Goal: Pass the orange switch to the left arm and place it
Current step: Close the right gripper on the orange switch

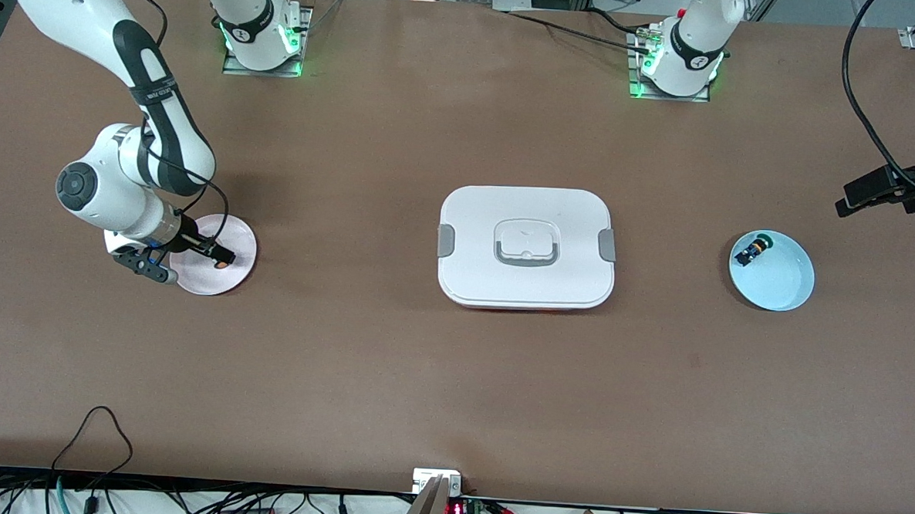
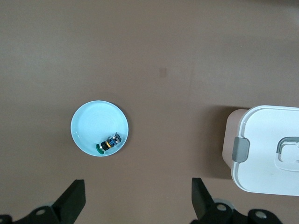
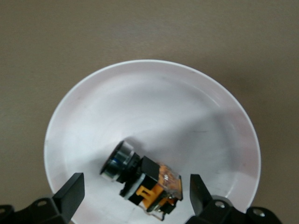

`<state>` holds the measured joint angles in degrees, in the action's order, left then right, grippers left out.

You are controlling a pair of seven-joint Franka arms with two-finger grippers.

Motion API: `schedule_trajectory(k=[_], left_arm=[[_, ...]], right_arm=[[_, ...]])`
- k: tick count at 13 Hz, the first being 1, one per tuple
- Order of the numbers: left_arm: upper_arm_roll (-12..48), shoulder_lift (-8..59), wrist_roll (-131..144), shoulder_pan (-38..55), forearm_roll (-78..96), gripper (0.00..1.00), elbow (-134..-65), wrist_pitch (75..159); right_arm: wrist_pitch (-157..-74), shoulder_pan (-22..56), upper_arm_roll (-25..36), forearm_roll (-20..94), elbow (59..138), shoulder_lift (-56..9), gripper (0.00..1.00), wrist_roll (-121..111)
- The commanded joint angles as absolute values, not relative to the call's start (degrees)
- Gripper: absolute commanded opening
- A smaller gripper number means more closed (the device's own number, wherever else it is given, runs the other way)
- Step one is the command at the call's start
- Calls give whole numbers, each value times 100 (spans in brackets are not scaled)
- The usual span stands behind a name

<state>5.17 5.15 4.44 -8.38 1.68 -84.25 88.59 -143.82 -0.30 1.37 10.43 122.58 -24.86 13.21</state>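
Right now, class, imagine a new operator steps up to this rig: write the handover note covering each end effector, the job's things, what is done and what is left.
Right end effector: open, low over the pink plate, fingers either side of the orange switch, not yet closed.
Left end effector: open, empty, waiting high over the table near the blue plate, which holds the green-capped switch.
Box: lid on, mid-table between the two plates.
Done: right arm's approach.
Left: grasp the orange switch, lift, pass it to the left arm clear of the box, set it down.
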Motion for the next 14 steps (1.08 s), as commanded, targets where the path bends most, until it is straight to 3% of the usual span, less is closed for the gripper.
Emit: schedule_trajectory(k=[1, 14], left_arm=[[510, 554, 334, -852, 255, 100, -8314, 8815], [510, 554, 334, -853, 246, 100, -8314, 8815]], right_arm=[[-13933, -254, 114, 1134, 12270, -2278, 100, 1511], [-13746, -149, 114, 1573, 12269, -2241, 100, 2592]])
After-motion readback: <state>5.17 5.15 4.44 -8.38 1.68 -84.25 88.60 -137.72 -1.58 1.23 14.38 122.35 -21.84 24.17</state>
